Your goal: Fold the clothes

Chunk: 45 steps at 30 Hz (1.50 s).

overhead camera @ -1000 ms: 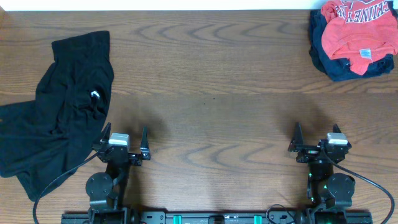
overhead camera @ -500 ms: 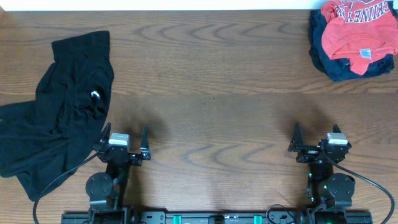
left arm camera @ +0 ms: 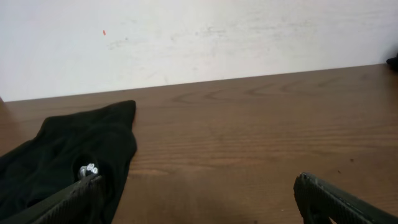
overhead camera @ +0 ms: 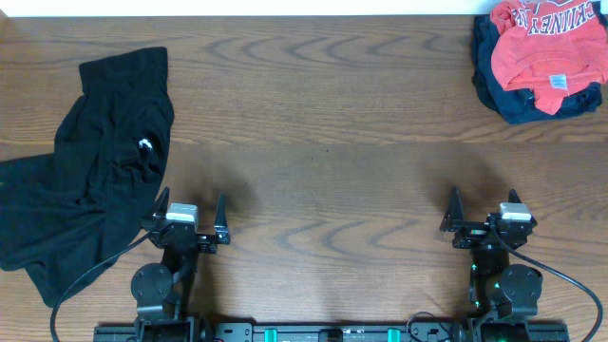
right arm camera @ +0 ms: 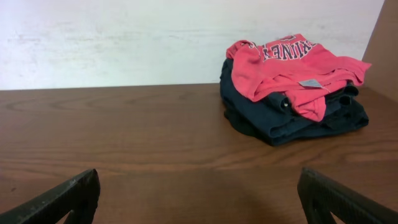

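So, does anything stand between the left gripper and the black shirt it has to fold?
Nothing visible does. The black shirt lies crumpled right beside the open left gripper, with no object between them. The red-and-navy pile sits far off on the right.

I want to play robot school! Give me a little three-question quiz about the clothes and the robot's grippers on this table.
1. True or false: the left gripper is shut on the black shirt.
2. What lies on top of the navy garment? A) the red shirt B) the black shirt C) nothing
3. Fill in the gap: the black shirt lies crumpled on the robot's ___ side of the table.
Key: 1 false, its jaws stand wide open and hold nothing; 2 A; 3 left.
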Tool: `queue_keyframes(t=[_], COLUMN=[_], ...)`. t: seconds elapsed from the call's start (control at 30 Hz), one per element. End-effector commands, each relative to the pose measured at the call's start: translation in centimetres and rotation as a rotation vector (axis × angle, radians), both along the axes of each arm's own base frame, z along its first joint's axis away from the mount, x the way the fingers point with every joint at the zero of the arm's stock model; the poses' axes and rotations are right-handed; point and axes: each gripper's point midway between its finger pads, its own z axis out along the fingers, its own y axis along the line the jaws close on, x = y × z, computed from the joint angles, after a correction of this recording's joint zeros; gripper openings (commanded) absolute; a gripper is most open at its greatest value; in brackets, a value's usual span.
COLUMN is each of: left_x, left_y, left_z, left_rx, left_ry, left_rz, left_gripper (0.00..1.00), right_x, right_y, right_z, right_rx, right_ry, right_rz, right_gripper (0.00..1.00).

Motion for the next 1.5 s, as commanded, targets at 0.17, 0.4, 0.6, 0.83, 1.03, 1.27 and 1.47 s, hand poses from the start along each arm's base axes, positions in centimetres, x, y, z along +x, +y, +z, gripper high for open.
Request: queue_keyframes(t=[0.17, 0.4, 0.6, 0.83, 1.03, 1.27, 1.47], left_x=[-0.1, -0.1, -0.1, -0.1, 0.1, 0.6, 1.8], left_y=[0.0, 0.0, 0.0, 0.0, 0.0, 0.0, -0.1], left_z=[-1.7, -1.7, -1.7, -2.1, -1.3, 2.0, 4.1], left_rx=[-0.012, -0.013, -0.025, -0.079, -0.096, -0.096, -0.123], left_ry=[0.058, 0.058, 0.059, 0.084, 0.102, 0.104, 0.179], left_rz=[-0.001, -0.001, 0.001, 0.008, 0.011, 0.011, 0.012], left_gripper=[0.98, 0.98, 0.98, 0.98, 0.98, 0.98, 0.98], right_x=[0.0, 0.0, 0.0, 0.0, -0.1, -0.4, -0.6], right_y=[0.1, 0.2, 0.9, 1.5, 2.1, 3.1, 3.4], right_z=[-0.1, -0.1, -0.1, 0.0, 0.6, 3.0, 5.8], right_rx=[-0.005, -0.004, 0.003, 0.005, 0.002, -0.045, -0.06], right_ry=[0.0, -0.001, -0.001, -0.004, -0.02, -0.069, -0.084], right_rz=[0.006, 0.011, 0.053, 0.085, 0.123, 0.183, 0.199], right_gripper=[0.99, 0.99, 0.99, 0.99, 0.99, 0.99, 0.99])
